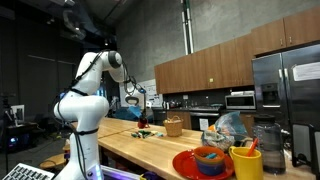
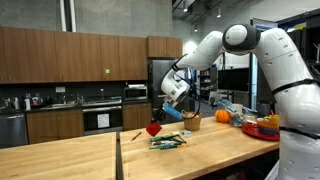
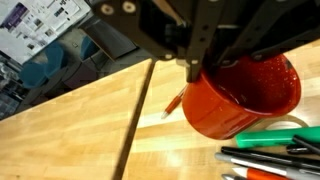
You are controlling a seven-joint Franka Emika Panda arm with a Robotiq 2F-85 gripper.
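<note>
Right now your gripper (image 3: 197, 68) is clamped on the rim of the red cup (image 3: 240, 98). In the wrist view the fingers come down from the top of the picture and close over the rim's left edge, and the cup's mouth is turned up towards the camera. In an exterior view the red cup (image 2: 153, 128) hangs just below the fingers and a little to their left. It looks tilted rather than upright, and it seems to be clear of the wooden counter (image 2: 70, 155), though the gap under it is too small to be sure of.

What matters is where the cup sits relative to what lies under it. The pile of markers (image 2: 168, 141) is on the counter just right of the cup and slightly nearer that camera. In the wrist view the markers fill the lower right corner, with their long axes running roughly left to right. A single orange marker (image 3: 175, 102) lies apart from the pile, just left of the cup, slanted and pointing at the dark seam (image 3: 140, 110) that crosses the boards.

Farther right along the counter, well apart from the cup, you have a small basket (image 2: 193, 121). Beyond it, at the far right end, is a red plate (image 2: 268, 130) of bowls.
</note>
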